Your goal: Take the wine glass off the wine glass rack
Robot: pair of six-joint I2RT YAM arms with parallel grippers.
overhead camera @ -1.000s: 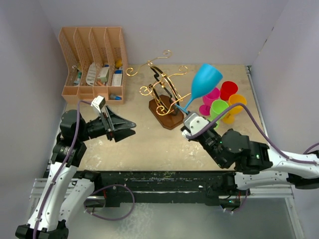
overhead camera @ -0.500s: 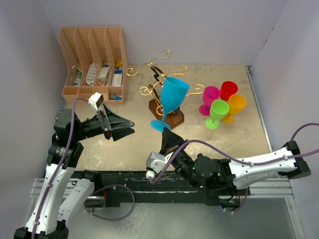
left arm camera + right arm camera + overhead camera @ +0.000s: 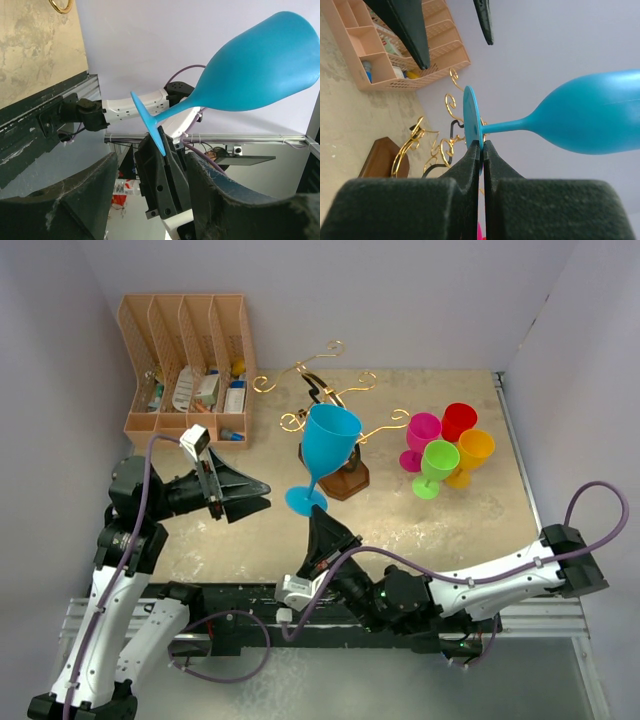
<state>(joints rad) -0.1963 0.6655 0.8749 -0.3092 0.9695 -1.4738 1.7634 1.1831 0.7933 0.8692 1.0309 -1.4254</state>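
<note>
The wine glass (image 3: 328,437) had swung left, seemingly clear of the wine glass rack (image 3: 350,478), its foot clenched above the right tool (image 3: 481,146); setting it down likely remained.

The blue wine glass (image 3: 328,440) stands upright in the air, free of the rack, with the rim of its round foot pinched in the right gripper (image 3: 318,518) directly below it. The wine glass rack (image 3: 352,478), gold scrolled wire on a dark angular wooden base, stands just beyond that gripper, behind the glass.

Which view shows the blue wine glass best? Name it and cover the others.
Left wrist: the blue wine glass fills the frame side-on, nearly whole, its foot pinched by the right pincer. Top external shows it whole but smaller, from above; right wrist crops its bowl.
</note>
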